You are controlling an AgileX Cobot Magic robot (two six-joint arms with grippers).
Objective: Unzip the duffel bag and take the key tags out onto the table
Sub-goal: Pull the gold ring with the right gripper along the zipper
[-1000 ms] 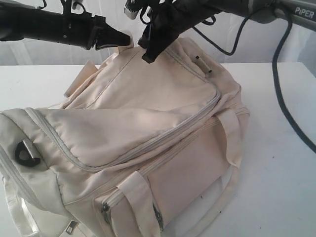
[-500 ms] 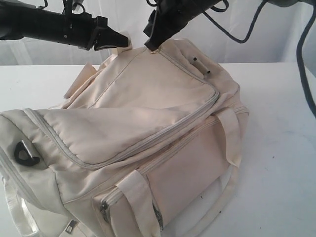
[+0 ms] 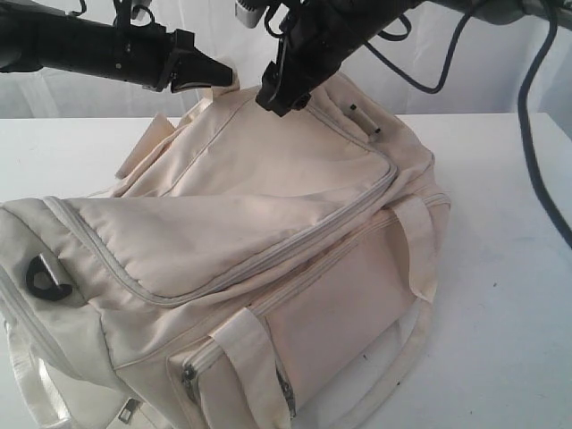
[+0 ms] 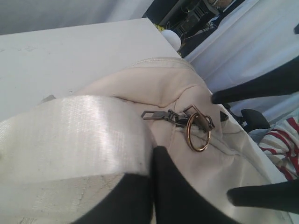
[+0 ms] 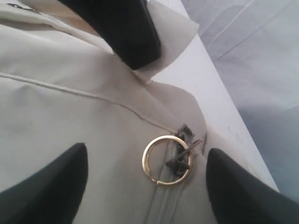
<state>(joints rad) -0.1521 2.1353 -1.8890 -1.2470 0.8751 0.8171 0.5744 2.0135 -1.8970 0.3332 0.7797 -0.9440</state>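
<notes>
Two claws at the far end of a cream duffel bag [image 3: 268,223], zipped shut across the left and middle of the white worktop [image 3: 500,268]. Pinched tight in the left claw [image 3: 225,80]: a strap [image 4: 70,135]. Straddled by the wide-spread right claw [image 5: 145,149], untouched: the zipper's brass ring [image 5: 167,161].

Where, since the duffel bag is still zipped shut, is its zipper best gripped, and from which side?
Grip the gold ring on the zipper pull, coming down from above the duffel bag. The ring lies nearly flat on the fabric and is wider than the small metal pull, so it is probably the easiest hold. The open right gripper straddles it, a finger on each side.
</notes>
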